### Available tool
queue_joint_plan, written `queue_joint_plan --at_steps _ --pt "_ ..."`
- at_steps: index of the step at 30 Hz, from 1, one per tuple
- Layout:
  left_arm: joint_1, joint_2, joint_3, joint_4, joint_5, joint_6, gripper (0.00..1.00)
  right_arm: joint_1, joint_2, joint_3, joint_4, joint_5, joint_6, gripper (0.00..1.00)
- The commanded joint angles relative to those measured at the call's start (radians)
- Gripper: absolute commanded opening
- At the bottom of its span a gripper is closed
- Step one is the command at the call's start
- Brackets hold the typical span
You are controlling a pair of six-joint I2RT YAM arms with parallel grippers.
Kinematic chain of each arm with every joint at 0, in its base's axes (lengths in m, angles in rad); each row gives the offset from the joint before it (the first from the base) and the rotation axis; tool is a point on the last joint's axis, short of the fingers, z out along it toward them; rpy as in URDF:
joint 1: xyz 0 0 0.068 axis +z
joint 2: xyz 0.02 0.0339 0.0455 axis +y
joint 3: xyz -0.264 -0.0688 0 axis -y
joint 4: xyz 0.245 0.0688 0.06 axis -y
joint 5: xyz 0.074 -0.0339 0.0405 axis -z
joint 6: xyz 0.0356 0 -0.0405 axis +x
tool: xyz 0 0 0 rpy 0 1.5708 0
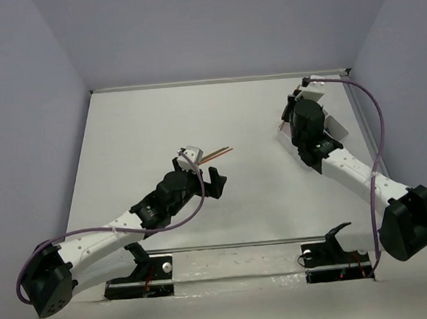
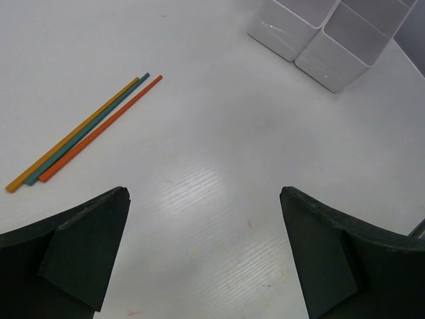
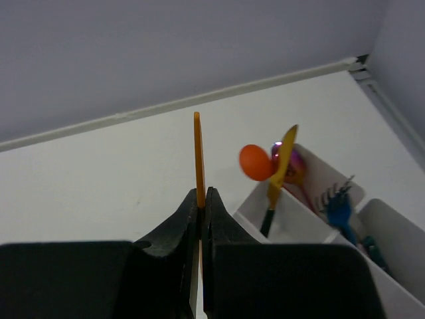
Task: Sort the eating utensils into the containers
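Left gripper (image 2: 206,256) spread wide over table (image 2: 219,166), holding nothing. Beyond it, three sticks (image 2: 87,128) flat, side by side. Farther right, right gripper (image 3: 201,198) pinching orange utensil (image 3: 197,149), upright, near box (image 3: 299,224) with spoon (image 3: 255,163), fork (image 3: 340,209).

Even bright light, soft shadows, sharp
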Motion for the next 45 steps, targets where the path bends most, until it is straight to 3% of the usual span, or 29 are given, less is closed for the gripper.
queue_joint_plan --at_steps 1,7,13,23,28,34,35,38,45 --pt "-0.002 -0.072 -0.050 0.070 -0.104 0.041 0.99 -0.090 0.046 0.046 0.146 0.141 -0.268 0.00" --pt "-0.002 -0.070 -0.081 0.078 -0.128 0.031 0.99 -0.117 0.175 0.098 0.283 0.176 -0.450 0.00" --pt "-0.002 -0.023 -0.052 0.033 -0.160 0.011 0.99 -0.146 0.275 0.114 0.349 0.184 -0.517 0.00" --pt "-0.002 0.011 -0.044 0.040 -0.167 0.002 0.99 -0.177 0.362 0.124 0.328 0.170 -0.467 0.00" --pt "-0.002 0.045 -0.018 0.021 -0.212 0.000 0.99 -0.177 0.350 0.083 0.288 0.163 -0.378 0.12" --pt "0.038 0.140 0.056 -0.042 -0.206 -0.009 0.98 -0.177 0.326 0.090 0.178 0.156 -0.294 0.44" --pt "0.038 0.160 0.063 -0.055 -0.203 -0.011 0.96 -0.177 0.323 0.097 0.162 0.161 -0.281 0.55" --pt "0.038 0.204 0.099 -0.100 -0.230 -0.018 0.89 -0.177 0.297 0.110 0.109 0.153 -0.264 0.69" --pt "0.070 0.315 0.201 -0.154 -0.244 -0.005 0.76 -0.177 0.168 0.146 -0.071 0.014 -0.108 0.79"
